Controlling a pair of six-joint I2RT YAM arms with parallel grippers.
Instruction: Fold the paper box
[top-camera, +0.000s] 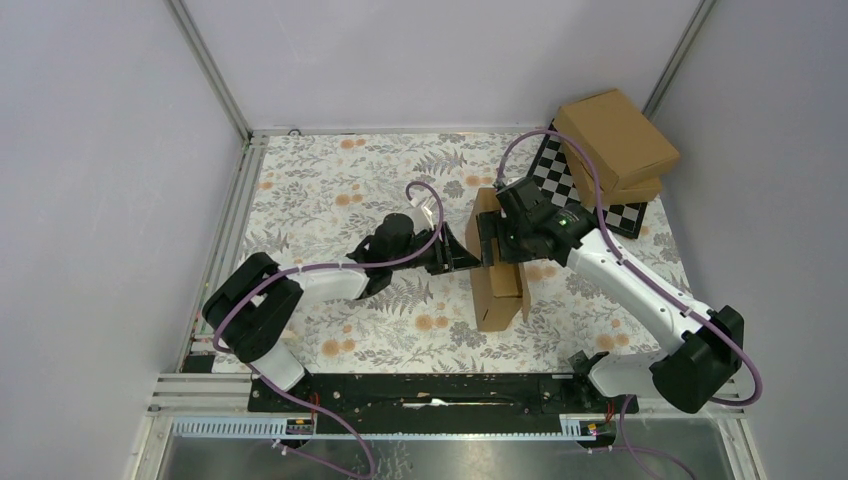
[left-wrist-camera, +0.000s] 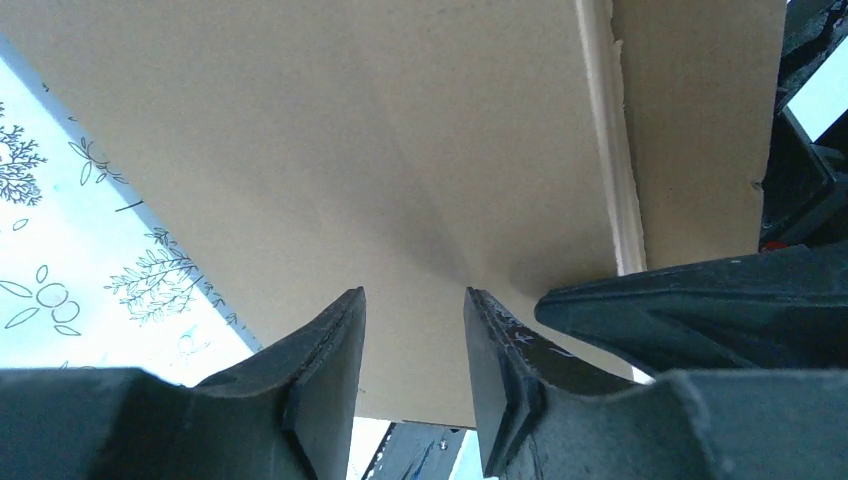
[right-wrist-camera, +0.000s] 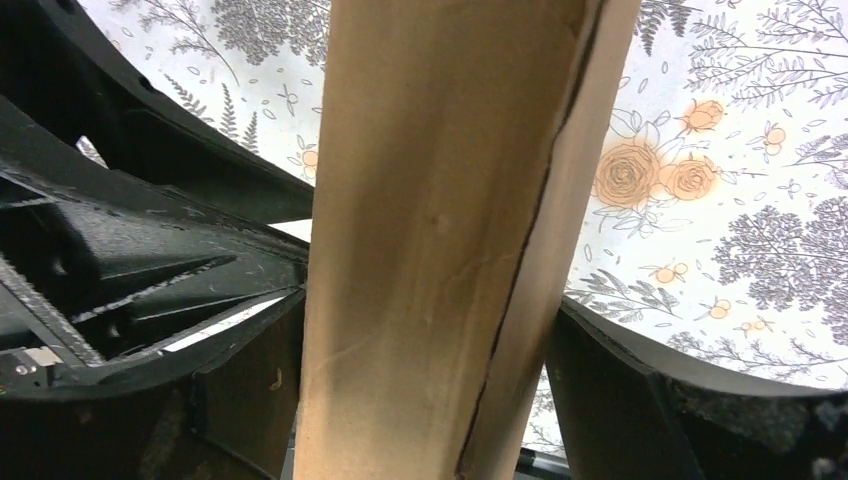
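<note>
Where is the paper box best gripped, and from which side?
Take the paper box across its thin side near the top edge, coming from above. It stands on edge, so the broad faces look too wide, while the narrow thickness fits between the jaws, as at the right gripper.

I am holding my pincer (left-wrist-camera: 412, 330) part open, its gap bare, facing a flat panel of the paper box (left-wrist-camera: 400, 150) straight ahead. The other pincer's finger (left-wrist-camera: 700, 310) is crossing just right of mine, and the floral tablecloth (left-wrist-camera: 80, 260) is showing to my left.
</note>
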